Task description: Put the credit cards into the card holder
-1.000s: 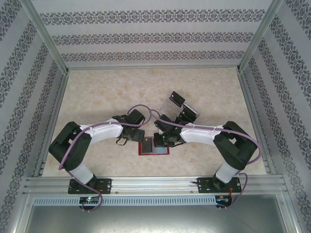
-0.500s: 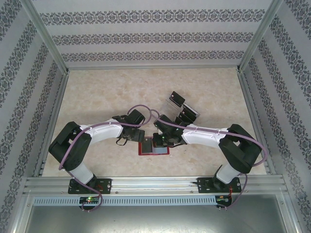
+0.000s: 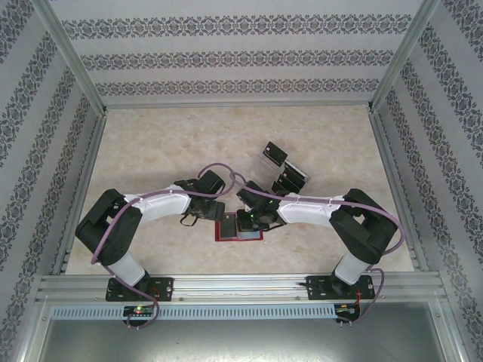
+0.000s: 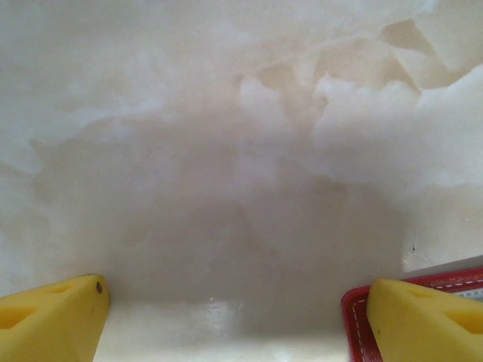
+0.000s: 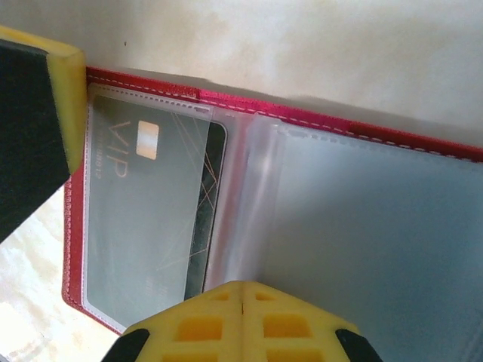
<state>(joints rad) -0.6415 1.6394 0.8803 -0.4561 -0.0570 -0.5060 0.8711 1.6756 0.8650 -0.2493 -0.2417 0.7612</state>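
The right gripper (image 5: 155,204) hangs closed over the card holder (image 5: 362,226), its 2 yellow fingers (image 5: 241,324) together. Beneath it, 1 dark credit card (image 5: 151,249) (marked VIP) sits inside the holder's left clear pocket. The left gripper (image 4: 238,324) is wide and empty, with 1 fingertip (image 4: 423,320) over the holder's red edge. The holder lies open near the middle of the table's (image 3: 151,136) near edge. Farther back and to the right, a clear rack (image 3: 267,161) carries more black cards (image 3: 290,179).
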